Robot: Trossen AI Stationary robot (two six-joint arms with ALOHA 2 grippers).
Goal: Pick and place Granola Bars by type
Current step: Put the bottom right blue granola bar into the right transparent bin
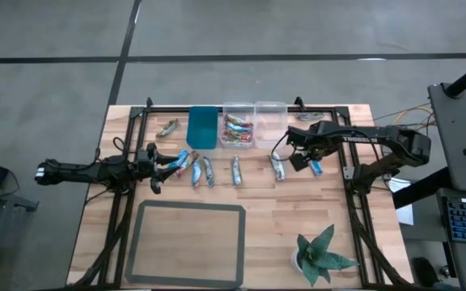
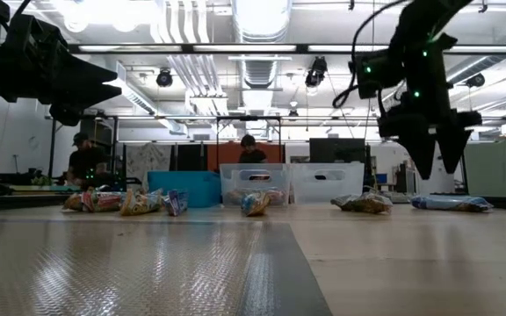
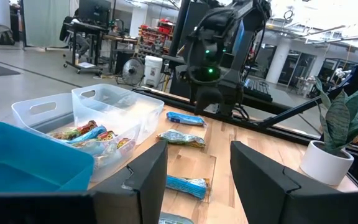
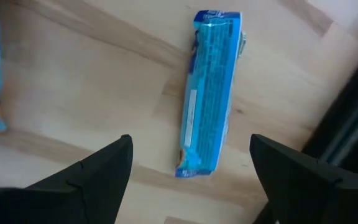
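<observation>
Meanwhile, sorting is only partly done.
Left gripper [image 1: 162, 166] is hovering at nine o'clock, jaws half apart, gripping nothing. Several bars [image 1: 200, 171] are still lying loose mid-table; some are already filling the middle bin [image 1: 238, 107] at twelve. Right gripper [image 1: 307, 158] is hanging wide open, empty, over a blue bar [image 4: 211, 122] at three.

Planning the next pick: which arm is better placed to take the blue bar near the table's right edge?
The right. Its tool hangs open directly above the blue bar, which lies between its fingers in the right wrist view. The left tool is across the table.
</observation>
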